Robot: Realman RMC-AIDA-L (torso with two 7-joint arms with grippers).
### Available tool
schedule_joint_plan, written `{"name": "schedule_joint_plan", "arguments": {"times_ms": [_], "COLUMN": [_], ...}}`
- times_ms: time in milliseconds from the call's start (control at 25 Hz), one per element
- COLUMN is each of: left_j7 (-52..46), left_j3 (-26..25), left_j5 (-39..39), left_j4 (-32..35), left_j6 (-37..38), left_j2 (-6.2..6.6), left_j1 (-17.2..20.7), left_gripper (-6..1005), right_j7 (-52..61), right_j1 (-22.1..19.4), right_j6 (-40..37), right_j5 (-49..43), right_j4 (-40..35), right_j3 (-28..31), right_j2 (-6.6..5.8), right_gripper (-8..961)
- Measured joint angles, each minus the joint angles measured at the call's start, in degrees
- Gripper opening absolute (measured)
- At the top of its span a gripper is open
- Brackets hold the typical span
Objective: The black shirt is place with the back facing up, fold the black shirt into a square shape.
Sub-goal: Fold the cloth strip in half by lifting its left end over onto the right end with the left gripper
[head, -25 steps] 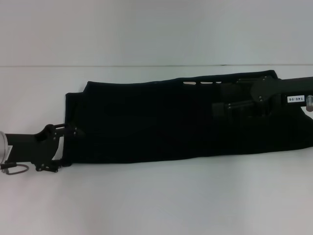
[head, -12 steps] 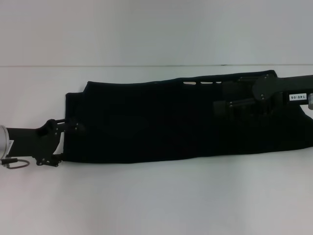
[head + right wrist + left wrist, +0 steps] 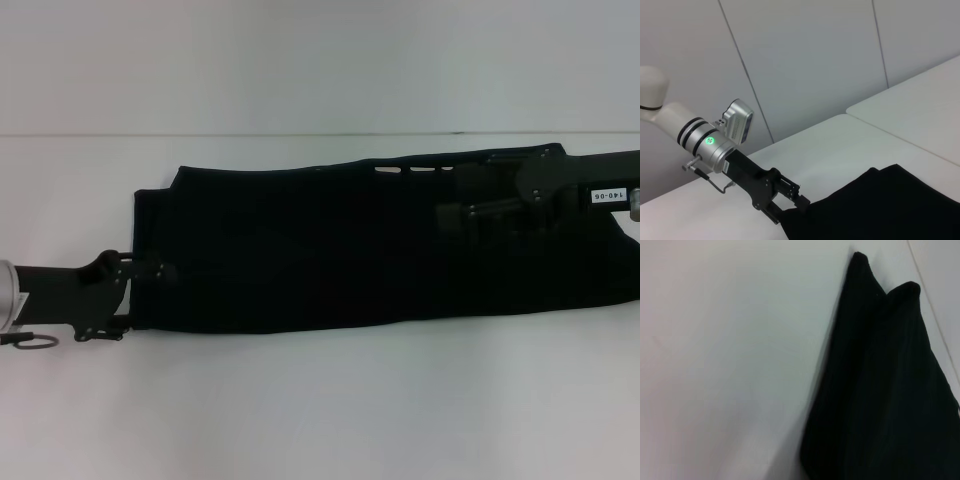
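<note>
The black shirt (image 3: 330, 250) lies on the white table as a long folded strip running left to right. Its narrow end with two rounded corners is on the right in the left wrist view (image 3: 880, 390). My left gripper (image 3: 148, 296) is at the strip's left end, open, with its fingers straddling the cloth's edge. The right wrist view shows the left gripper (image 3: 789, 211) from across the table, at the shirt's (image 3: 880, 205) corner. My right gripper (image 3: 452, 214) hovers well above the strip's right part, dark against dark cloth.
The white table (image 3: 320, 410) extends in front of and behind the shirt. A seam (image 3: 200, 135) crosses the table behind the shirt. A pale panelled wall (image 3: 805, 60) stands beyond the table on the left arm's side.
The left gripper rose slightly at the shirt's left edge, then settled back down. The right gripper stayed still. The shirt has not visibly moved.
</note>
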Motion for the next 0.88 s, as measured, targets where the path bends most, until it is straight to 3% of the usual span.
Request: {"name": "schedule_joint_plan", "arguments": {"times_ms": [480,880], "left_j7": [1.1,2.6], "left_j3": [0.4,0.9], "left_j5": [1.6,1.7], "left_j4": [0.1,-0.3], "left_j6": [-1.8,-3.3], "left_j2": [-0.10,-0.36], "left_j1": [0.3,0.6], "left_gripper": [619,218], "right_j7": [0.0,0.0], "right_j1": [0.1,-0.1], "right_j6": [-0.1,0.0], "right_j5": [0.0,0.0], "right_j4": [-0.1,-0.1], "right_j3": [0.6,0.6], "right_j2": [-0.07,-0.09], "right_gripper": [914,915]}}
